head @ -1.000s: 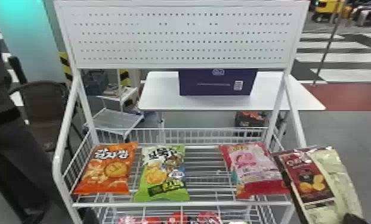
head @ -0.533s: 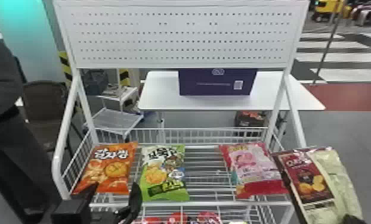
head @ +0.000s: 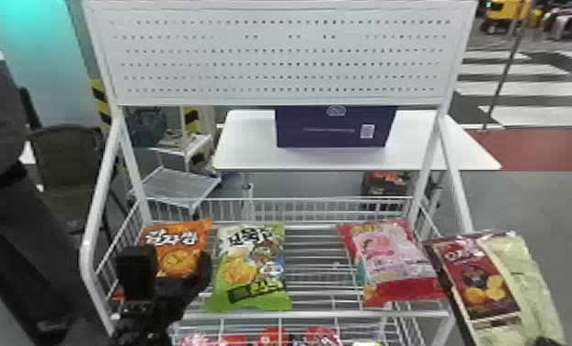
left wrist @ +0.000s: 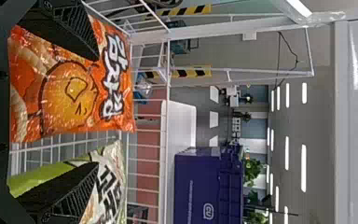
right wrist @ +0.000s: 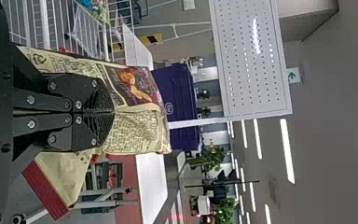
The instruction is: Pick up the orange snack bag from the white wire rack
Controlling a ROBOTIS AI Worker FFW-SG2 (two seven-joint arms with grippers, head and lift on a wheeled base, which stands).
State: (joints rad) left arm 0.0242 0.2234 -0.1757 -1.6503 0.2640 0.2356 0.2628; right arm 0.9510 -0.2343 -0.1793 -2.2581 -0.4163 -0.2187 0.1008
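Note:
My left gripper (head: 172, 269) stands open in front of the orange snack bag (head: 179, 255), which lies at the left end of the white wire rack (head: 326, 314) and is partly hidden by the fingers. In the left wrist view, one finger of the left gripper (left wrist: 96, 112) overlaps the orange bag (left wrist: 70, 100) and the other overlaps the green bag (left wrist: 105, 186). At the lower right of the head view, my right gripper (head: 548, 341) holds a dark red and cream snack bag (head: 480, 285). The right wrist view has the right gripper (right wrist: 112, 112) shut on that bag (right wrist: 137, 128).
Close beside the orange bag lies the green bag (head: 250, 267); a pink bag (head: 381, 257) is farther right on the rack. Red packs (head: 271, 337) sit on a lower shelf. Above rises a white perforated panel (head: 280, 57), and a white table (head: 418, 154) stands behind.
My left gripper has come in from the bottom edge and moved forward and rightward to the orange bag. The right gripper and its bag have stayed nearly still.

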